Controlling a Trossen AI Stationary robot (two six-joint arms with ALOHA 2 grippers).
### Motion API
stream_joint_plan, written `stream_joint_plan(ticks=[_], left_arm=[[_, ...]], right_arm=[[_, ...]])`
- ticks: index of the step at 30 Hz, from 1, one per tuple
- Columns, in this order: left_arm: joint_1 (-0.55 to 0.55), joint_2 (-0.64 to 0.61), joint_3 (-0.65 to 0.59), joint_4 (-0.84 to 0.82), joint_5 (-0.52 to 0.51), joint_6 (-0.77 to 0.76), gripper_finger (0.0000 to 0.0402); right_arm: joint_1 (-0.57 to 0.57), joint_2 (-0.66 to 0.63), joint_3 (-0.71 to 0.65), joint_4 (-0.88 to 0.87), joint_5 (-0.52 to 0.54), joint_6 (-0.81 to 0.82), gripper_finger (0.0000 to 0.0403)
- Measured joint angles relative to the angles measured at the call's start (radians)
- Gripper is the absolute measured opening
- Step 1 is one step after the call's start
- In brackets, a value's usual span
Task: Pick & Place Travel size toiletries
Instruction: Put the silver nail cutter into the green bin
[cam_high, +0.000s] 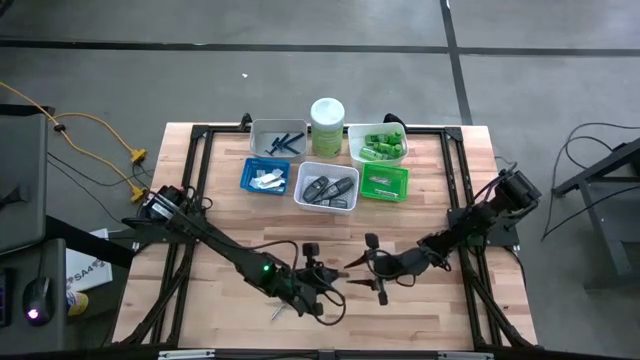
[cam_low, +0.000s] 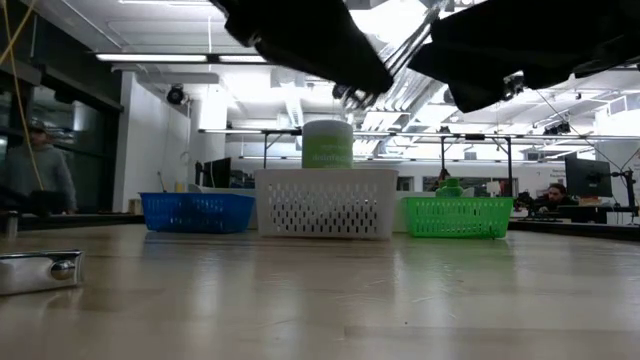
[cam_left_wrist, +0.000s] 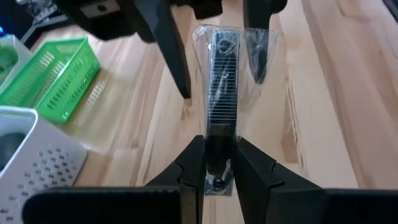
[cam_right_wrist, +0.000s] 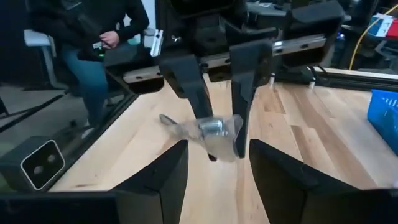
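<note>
The left gripper (cam_left_wrist: 219, 163) has its fingers clenched on one end of a clear plastic packet holding a dark, ribbed metal clipper (cam_left_wrist: 222, 93), lifted above the pale wooden bench (cam_high: 440, 310) near its front edge. The right gripper (cam_right_wrist: 216, 163) faces it, fingers spread apart and empty, the packet's far end hanging just ahead of them and between their tips (a handover looks to be in hand, though that is only my reading). The grip sits at the packet's very end, so the slick film could slip out or swing as the arms close in. If the right fingers shut on loose film alone, not on the clipper inside, the item may sag or drop once the left lets go. The two sets of fingers are also near each other, so a slight misjudgement could knock them together. The white perforated plastic tray (cam_high: 327, 203), blue tray (cam_high: 246, 180) and green tray (cam_high: 403, 184) lie well beyond the fingers.
</note>
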Motion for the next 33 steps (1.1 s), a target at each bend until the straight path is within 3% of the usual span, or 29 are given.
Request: stream_joint_plan(ticks=[11,14,19,21,26,29,33], left_arm=[[0.018,0.0,0.0,0.091,0.013,0.062,0.0053],[0.018,0.0,0.0,0.101,0.014,0.071,0.0053],[0.018,0.0,0.0,0.107,0.014,0.039,0.0053],[0.018,0.0,0.0,0.105,0.014,0.01,0.0055],[0.017,-0.002,0.0,0.092,0.017,0.021,0.0123],[0.018,-0.002,0.0,0.087,0.01,-0.004,0.0158],[0.02,-0.002,0.0,0.085,-0.021,-0.015,0.0175]], right_arm=[[0.0,0.0,0.001,0.097,-0.043,-0.043,0.0159],[0.0,0.0,0.001,0.097,-0.042,-0.049,0.0134],[-0.001,0.0,0.001,0.094,-0.027,-0.069,0.0052],[-0.001,-0.001,0.001,0.093,-0.025,-0.08,0.0043],[0.0,-0.001,0.001,0.087,-0.01,-0.046,0.0043],[0.001,-0.013,0.001,0.056,0.061,-0.044,0.0043],[0.003,-0.054,0.002,-0.023,0.186,0.0,0.0043]])
